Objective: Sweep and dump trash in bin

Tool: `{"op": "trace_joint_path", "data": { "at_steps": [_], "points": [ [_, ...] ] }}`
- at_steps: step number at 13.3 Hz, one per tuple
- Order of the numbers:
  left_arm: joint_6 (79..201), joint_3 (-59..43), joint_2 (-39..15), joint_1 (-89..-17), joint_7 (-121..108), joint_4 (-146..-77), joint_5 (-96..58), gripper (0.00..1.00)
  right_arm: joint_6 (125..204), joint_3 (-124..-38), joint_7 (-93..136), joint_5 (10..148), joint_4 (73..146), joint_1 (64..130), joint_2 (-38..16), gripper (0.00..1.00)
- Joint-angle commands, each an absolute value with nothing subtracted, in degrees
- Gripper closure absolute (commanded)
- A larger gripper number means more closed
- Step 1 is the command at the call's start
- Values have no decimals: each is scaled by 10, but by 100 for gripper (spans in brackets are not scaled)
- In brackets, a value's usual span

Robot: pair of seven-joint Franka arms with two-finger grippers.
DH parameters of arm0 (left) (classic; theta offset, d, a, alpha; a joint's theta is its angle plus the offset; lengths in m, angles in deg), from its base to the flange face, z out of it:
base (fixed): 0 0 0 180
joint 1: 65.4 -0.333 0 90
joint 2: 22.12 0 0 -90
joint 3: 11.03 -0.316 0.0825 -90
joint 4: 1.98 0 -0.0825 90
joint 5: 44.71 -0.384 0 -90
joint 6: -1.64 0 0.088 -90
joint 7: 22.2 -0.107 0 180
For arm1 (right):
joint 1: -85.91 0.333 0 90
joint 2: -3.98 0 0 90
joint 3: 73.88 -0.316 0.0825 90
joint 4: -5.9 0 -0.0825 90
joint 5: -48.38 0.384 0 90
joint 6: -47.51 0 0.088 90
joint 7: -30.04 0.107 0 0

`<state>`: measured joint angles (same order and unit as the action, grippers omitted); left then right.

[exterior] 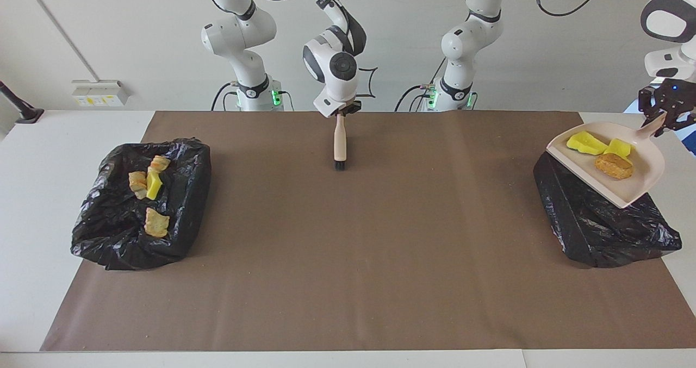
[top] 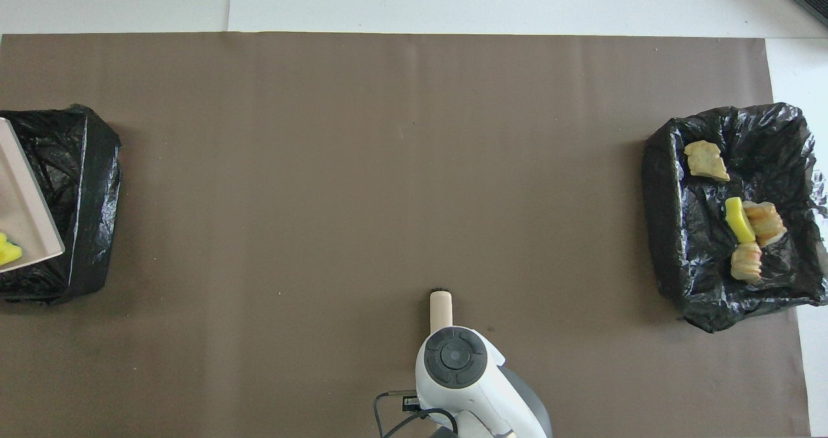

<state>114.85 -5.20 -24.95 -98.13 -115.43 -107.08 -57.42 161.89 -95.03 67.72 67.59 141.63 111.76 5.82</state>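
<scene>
Left gripper [exterior: 664, 122], jaws clamped on the dustpan [exterior: 641, 180] handle, holds three trash pieces [exterior: 601, 153] over a black-lined bin [exterior: 598, 226]. Right gripper [exterior: 341, 108] grips the upright brush [exterior: 340, 142] (bristles down); four trash pieces [exterior: 149, 191] lie in the other bin [exterior: 109, 237].

Two bright yellow sponge pieces [exterior: 585, 143] and one orange-brown lump [exterior: 613, 166] lie in the raised, tilted pinkish dustpan [exterior: 625, 194] over the black-lined bin [exterior: 603, 232] at the left arm's end, while four other trash pieces [exterior: 148, 191] rest inside the second black-lined bin [exterior: 109, 237].
</scene>
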Motion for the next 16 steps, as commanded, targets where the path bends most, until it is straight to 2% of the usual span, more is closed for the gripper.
{"op": "trace_joint_path", "data": {
  "at_steps": [1,5,7,10,12,13,15,16],
  "points": [
    [1183,-47,-239,-982,-1153,-1060,-653,100,1642,-950,670,689,1430,1127,66,100],
    [1220,-48,-218,-982,-1131,-1063,-760,100,1639,-950,657,689,1431,1127,65,100],
    [1218,-47,-214,-973,-1077,-1067,-809,100,1639,-950,666,689,1432,1122,64,93],
    [1208,-47,-216,-958,-1062,-1068,-875,100,1640,-950,672,689,1432,1120,62,93],
    [1182,-47,-218,-943,-1028,-1065,-946,100,1640,-949,671,689,1432,1119,62,86],
    [1169,-46,-219,-941,-1015,-1063,-969,100,1639,-949,669,689,1432,1119,62,70],
    [1163,-45,-218,-934,-1011,-1060,-987,100,1638,-949,655,689,1428,1118,58,0],
    [1163,-45,-218,-934,-1011,-1059,-996,100,1637,-949,643,688,1424,1118,56,0]
  ]
}}
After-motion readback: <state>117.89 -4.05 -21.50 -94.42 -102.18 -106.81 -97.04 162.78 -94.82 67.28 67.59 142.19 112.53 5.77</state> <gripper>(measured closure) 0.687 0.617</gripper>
